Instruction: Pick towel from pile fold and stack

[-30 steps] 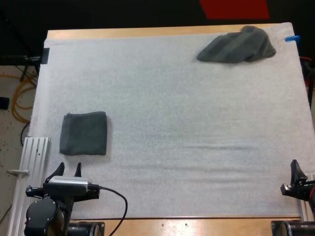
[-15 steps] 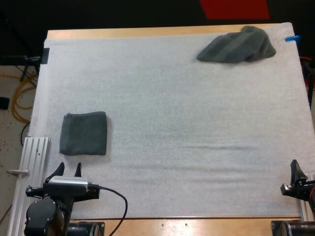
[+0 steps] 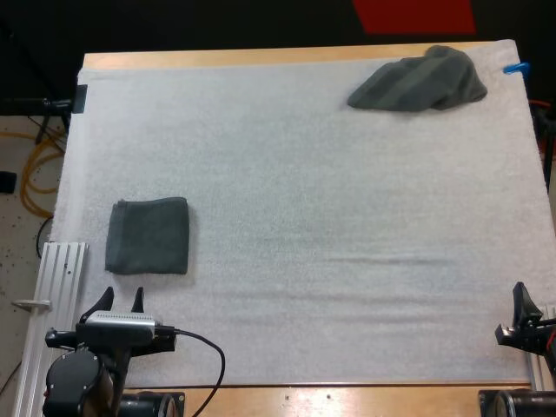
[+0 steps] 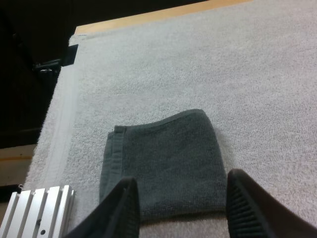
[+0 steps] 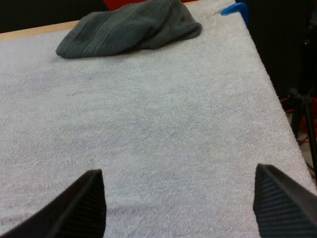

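L tool (image 4: 182, 181) & R tool (image 5: 178, 171) agape

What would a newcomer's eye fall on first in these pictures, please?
The crumpled towel stands out, heaped at the far right corner of the white mat. Next comes the folded towel near the mat's left edge, with the left gripper just short of it, fingers open.
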